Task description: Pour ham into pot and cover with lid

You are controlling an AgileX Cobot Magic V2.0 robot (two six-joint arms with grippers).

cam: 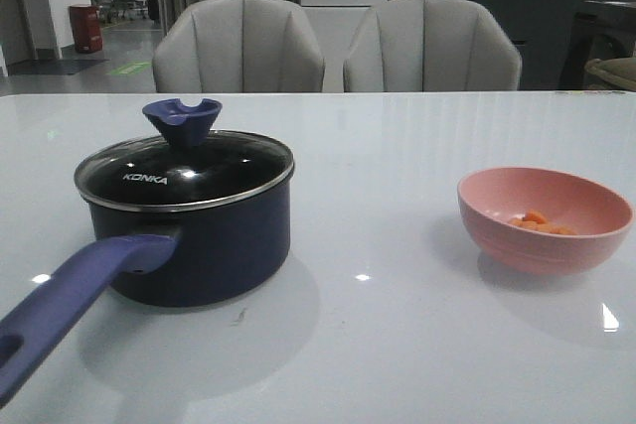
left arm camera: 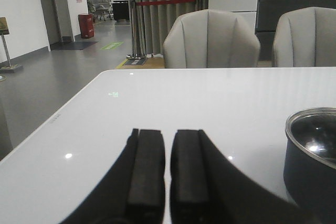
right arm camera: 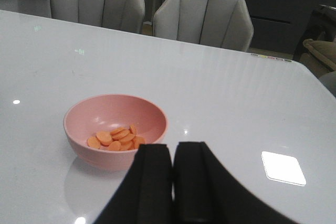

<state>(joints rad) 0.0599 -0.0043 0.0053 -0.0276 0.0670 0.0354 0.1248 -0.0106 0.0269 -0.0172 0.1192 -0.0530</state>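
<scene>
Lying in the pink bowl (right arm camera: 115, 129) just beyond the closed, empty right gripper (right arm camera: 173, 182): the ham (right arm camera: 118, 138).

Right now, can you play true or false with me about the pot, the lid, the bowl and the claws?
1. The lid sits on the pot. True.
2. The ham is already in the pot. False: it lies in the pink bowl.
3. The left claw holds the lid's knob. False: it holds nothing, and its fingers are shut together beside the pot.
4. The right claw is near the pink bowl with nothing in it. True.
5. The pot's handle points away towards the chairs. False: it points to the near edge of the table.
</scene>
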